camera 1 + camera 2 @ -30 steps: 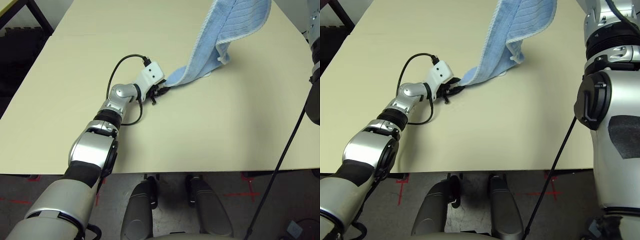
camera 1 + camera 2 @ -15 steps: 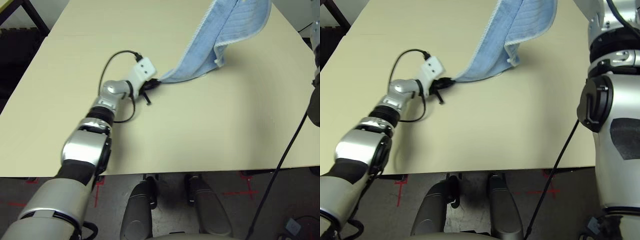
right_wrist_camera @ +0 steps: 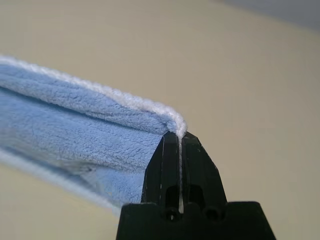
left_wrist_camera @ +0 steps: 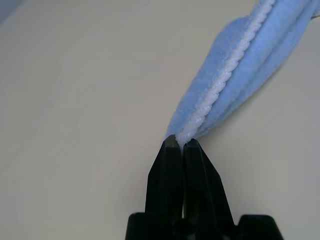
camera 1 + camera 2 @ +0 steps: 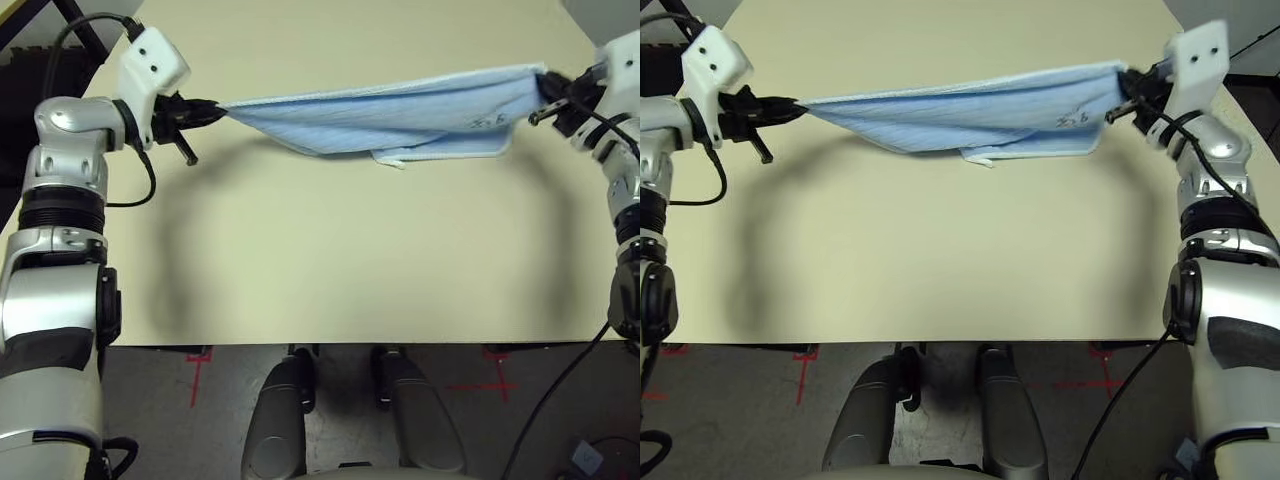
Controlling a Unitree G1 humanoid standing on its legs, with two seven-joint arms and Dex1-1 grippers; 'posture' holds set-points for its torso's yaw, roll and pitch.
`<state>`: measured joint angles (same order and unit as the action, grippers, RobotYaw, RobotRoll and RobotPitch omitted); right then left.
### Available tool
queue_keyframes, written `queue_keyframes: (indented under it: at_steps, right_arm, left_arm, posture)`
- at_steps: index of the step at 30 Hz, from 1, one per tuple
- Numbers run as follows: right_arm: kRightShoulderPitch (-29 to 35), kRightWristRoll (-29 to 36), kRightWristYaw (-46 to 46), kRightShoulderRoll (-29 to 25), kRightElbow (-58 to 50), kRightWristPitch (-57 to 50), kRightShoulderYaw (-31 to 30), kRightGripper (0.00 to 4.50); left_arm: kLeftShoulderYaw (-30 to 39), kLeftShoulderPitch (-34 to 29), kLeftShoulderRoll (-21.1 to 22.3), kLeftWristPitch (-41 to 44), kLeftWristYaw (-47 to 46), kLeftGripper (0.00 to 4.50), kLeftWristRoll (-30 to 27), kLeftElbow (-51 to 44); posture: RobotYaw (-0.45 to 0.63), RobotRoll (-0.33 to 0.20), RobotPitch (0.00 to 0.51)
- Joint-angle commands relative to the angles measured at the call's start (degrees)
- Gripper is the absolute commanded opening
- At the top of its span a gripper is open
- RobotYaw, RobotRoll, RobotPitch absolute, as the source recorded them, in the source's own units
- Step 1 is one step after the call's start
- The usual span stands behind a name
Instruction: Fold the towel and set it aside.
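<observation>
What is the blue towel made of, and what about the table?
The towel looks like soft terry cloth: its surface is fuzzy with tiny loops, and a whitish stitched cord runs along its edge. The table looks like a smooth, matte beige board, maybe laminate; what lies under that finish can't be told.

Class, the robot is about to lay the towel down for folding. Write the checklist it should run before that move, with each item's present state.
1. Left gripper pinching a corner of the towel: ok.
2. Right gripper pinching the opposite end: ok.
3. Towel stretched between both grippers: ok.
4. Towel clear of the table: cannot tell, its lower edge sags near the surface.
5. Towel hanging flat, no wrinkles: not ok, a lower edge is doubled over.
</observation>
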<state>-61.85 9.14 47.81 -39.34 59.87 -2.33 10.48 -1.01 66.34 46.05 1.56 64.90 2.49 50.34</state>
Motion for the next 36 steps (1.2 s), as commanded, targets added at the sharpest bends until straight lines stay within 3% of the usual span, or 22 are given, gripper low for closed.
queue_keyframes:
  at_steps: [1, 6, 9, 11, 13, 15, 17, 19, 22, 26, 31, 36]
  right_arm:
    - [-0.37, 0.33, 6.83, -2.46, -2.77, -10.73, -1.99, 0.00]
    - [-1.38, -1.12, 14.09, -3.27, -6.73, -22.29, -6.91, 0.00]
    - [-3.40, -2.98, 13.57, -2.25, -5.00, -21.49, -8.85, 0.00]
    - [-5.76, -5.48, 6.91, -0.90, -1.22, -15.77, -9.21, 0.00]
    - [-8.54, -10.27, -8.92, 0.01, 3.38, -2.63, -9.72, 0.00]
    - [-12.14, -9.48, -19.10, 1.41, 6.95, 7.02, -6.39, 0.00]
    - [-15.06, -7.06, -24.20, 2.48, 8.82, 14.82, -2.69, 0.00]
    - [-16.57, -4.47, -25.18, 3.48, 9.25, 22.55, 0.73, 0.00]
    - [-16.12, -2.01, -21.92, 4.75, 9.69, 26.27, 3.36, 0.00]
    - [-11.01, -2.47, -15.99, 5.70, 9.96, 22.21, 2.01, 0.00]
    - [-2.07, -3.98, -6.36, 5.23, 7.32, 15.27, -1.47, 0.00]
    - [3.71, -6.46, 1.52, 1.31, 4.12, 16.00, -4.79, 0.00]
  left_arm:
    - [0.44, -0.25, 0.31, 6.89, 4.26, 0.03, -2.49, -0.30]
    - [1.07, 0.41, -1.62, 14.44, 2.64, 0.03, -3.80, 1.72]
    - [0.97, 2.42, -3.09, 16.21, -0.49, 0.03, -3.21, 5.69]
    - [1.50, 4.99, -4.68, 14.22, -5.14, 0.03, -2.74, 9.88]
    - [3.36, 8.58, -6.53, 8.38, -16.79, 0.03, -2.27, 14.80]
    - [5.47, 12.36, -7.86, -0.46, -30.26, 0.03, -1.85, 18.36]
    - [7.53, 16.09, -8.64, -9.69, -40.42, 0.03, -2.01, 20.11]
    - [9.73, 18.67, -9.44, -17.21, -44.27, 0.03, -3.43, 20.55]
    - [11.59, 18.83, -10.35, -21.82, -44.52, 0.03, -4.71, 20.68]
    - [6.52, 11.63, -8.50, -18.02, -42.67, 0.03, 0.69, 20.44]
    - [3.40, 1.59, -6.86, -8.73, -30.09, 0.03, 0.69, 14.20]
    - [0.59, -5.76, -3.43, -0.58, -17.94, 0.03, 0.38, 4.53]
  posture:
    - [0.07, 0.000, 0.298]
    - [0.06, 0.000, 0.311]
    - [0.06, 0.000, 0.316]
    - [0.07, 0.000, 0.319]
    - [0.08, 0.000, 0.317]
    - [0.08, 0.000, 0.315]
    - [0.08, 0.000, 0.306]
    - [0.09, 0.000, 0.297]
    - [0.08, 0.000, 0.289]
    - [0.07, 0.000, 0.288]
    - [0.06, 0.000, 0.292]
    - [0.05, 0.000, 0.290]
